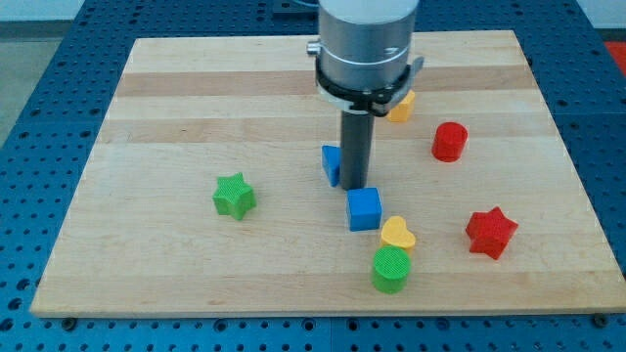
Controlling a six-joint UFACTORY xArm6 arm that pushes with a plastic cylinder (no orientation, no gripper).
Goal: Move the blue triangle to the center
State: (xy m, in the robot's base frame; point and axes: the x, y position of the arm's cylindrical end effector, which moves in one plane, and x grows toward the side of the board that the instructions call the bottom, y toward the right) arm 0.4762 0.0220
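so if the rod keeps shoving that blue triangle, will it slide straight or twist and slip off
Probably twist. My tip sits against the right side of the blue triangle, whose angled faces give an off-centre push. It looks like rigid, light plastic on the smooth wooden board, so it should slide easily. It stands low and flat, so tipping seems unlikely.

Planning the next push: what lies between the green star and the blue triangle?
Nothing: bare board between green star and blue triangle in the camera view.

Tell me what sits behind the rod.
Behind the rod, only the left part of the blue triangle shows; the rest is covered. My tip is at its right side. Higher up, the arm hides a small part of a yellow block.
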